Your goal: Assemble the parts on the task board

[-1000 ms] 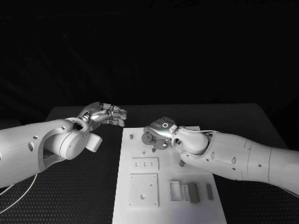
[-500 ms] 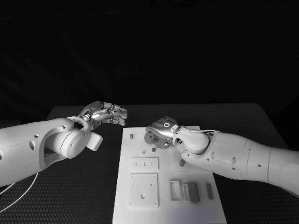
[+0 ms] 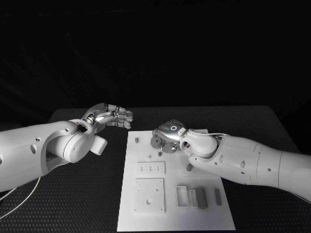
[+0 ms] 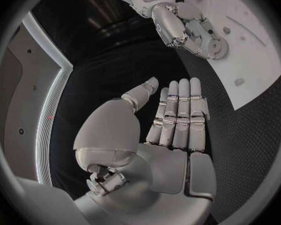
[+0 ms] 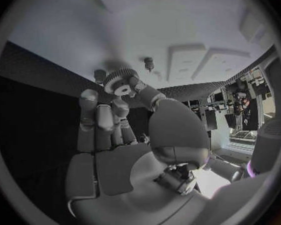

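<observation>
While over task board (image 3: pixel 171 219) | right robot hand (image 3: pixel 166 137) pinches gear (image 5: pixel 120 81) | left robot hand (image 3: pixel 108 118) empty, fingers straight

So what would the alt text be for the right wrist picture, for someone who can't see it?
Seen from behind, the robot's right hand pinches a small toothed gear just over the white task board. Two short pegs stand on the board near the gear, with raised rectangular blocks beyond, and the black table runs alongside the board.
</observation>
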{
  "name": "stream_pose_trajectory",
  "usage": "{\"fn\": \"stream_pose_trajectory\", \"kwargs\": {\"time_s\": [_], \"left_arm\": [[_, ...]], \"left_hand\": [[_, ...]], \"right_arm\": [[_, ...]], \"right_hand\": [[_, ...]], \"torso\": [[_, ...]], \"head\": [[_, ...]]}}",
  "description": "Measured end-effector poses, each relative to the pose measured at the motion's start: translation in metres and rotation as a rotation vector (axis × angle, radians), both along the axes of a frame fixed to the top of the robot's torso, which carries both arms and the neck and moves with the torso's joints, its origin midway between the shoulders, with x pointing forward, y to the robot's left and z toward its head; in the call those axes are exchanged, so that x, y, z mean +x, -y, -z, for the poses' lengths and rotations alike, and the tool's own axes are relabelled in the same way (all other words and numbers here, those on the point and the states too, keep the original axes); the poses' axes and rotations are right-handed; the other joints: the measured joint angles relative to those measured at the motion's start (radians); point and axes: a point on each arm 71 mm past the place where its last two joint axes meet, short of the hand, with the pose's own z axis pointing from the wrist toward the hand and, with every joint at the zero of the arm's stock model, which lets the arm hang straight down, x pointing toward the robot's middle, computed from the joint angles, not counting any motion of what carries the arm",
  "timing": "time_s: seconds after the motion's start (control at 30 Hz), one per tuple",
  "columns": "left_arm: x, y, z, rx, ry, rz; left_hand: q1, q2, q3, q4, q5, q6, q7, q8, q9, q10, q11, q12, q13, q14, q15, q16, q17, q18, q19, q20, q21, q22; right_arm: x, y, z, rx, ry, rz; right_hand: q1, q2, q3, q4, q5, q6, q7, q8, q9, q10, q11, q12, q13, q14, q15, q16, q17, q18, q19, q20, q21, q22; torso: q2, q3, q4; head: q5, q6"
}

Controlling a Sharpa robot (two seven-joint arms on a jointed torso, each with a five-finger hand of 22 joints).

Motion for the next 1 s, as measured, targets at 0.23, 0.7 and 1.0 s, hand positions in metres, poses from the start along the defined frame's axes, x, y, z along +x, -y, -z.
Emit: {"fn": "stream_pose_trajectory", "kwargs": {"time_s": [0.23, 0.7, 1.0], "left_arm": [[0.0, 0.0, 0.0, 0.0, 0.0, 0.0], [0.0, -0.001, 0.0, 0.001, 0.0, -0.002], [0.0, -0.002, 0.0, 0.001, 0.001, -0.003]], "left_hand": [[0.0, 0.0, 0.0, 0.0, 0.0, 0.0, 0.0, 0.0, 0.001, 0.0, 0.0, 0.0, 0.0, 0.0, 0.0, 0.0, 0.001, 0.0, 0.0, 0.0, 0.0, 0.0], [0.0, 0.0, 0.0, 0.0, 0.0, 0.0, 0.0, 0.0, 0.001, 0.0, 0.0, 0.0, 0.001, 0.0, 0.0, 0.0, 0.002, 0.0, 0.0, 0.0, 0.0, 0.001], [0.0, 0.0, 0.0, 0.0, 0.0, 0.0, 0.0, 0.0, 0.001, 0.0, 0.0, 0.0, 0.001, 0.0, 0.0, 0.0, 0.002, 0.0, 0.0, 0.0, 0.0, 0.001]], "right_arm": [[0.001, -0.001, 0.001, 0.007, -0.013, 0.0], [0.002, 0.0, 0.001, 0.007, -0.024, -0.002], [0.004, 0.01, 0.005, -0.013, -0.037, 0.021]], "right_hand": [[0.002, -0.023, 0.008, 0.008, 0.0, 0.0, 0.0, -0.025, -0.01, -0.002, 0.002, 0.0, -0.001, -0.007, 0.015, 0.0, -0.007, 0.0, -0.002, -0.002, -0.002, 0.0], [0.006, -0.027, 0.01, 0.011, 0.0, 0.0, 0.0, -0.023, -0.011, -0.003, 0.003, 0.0, 0.0, -0.007, 0.015, 0.0, -0.006, 0.0, -0.002, -0.001, -0.002, 0.0], [0.012, -0.022, 0.01, 0.011, 0.0, 0.0, 0.0, -0.016, -0.008, -0.003, 0.003, 0.0, -0.001, -0.007, 0.015, 0.0, -0.002, 0.0, -0.004, 0.0, -0.002, 0.0]], "torso": [[0.0, 0.0, 0.0018], [0.0, 0.0, -0.0001], [0.0, 0.0, 0.0]], "head": [[0.002, -0.004], [0.004, -0.008], [0.002, -0.008]]}}
